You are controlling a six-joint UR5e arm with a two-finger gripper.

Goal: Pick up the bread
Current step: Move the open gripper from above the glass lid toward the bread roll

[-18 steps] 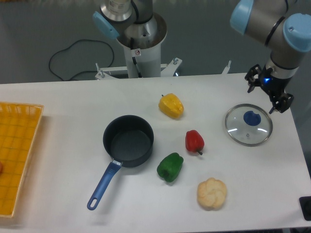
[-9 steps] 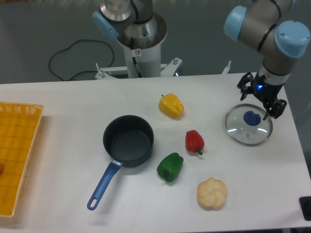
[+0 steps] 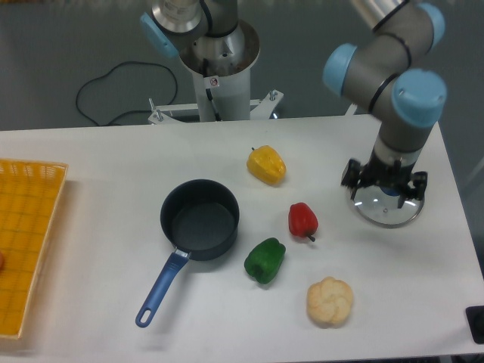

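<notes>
The bread point(image 3: 330, 301), a pale cream bun with a lobed top, lies on the white table near the front right. My gripper point(image 3: 383, 184) hangs over the glass lid point(image 3: 387, 209) at the right, well behind and to the right of the bread. Its fingers stand apart and hold nothing.
A red pepper point(image 3: 302, 219), a green pepper point(image 3: 265, 259) and a yellow pepper point(image 3: 266, 165) lie left of the gripper. A dark pot with a blue handle point(image 3: 199, 220) stands mid-table. A yellow basket point(image 3: 26, 242) sits at the left edge. The table's front edge runs just below the bread.
The arm has swung forward and to the left, bringing the gripper from the far right edge to over the glass lid. No object has moved.
</notes>
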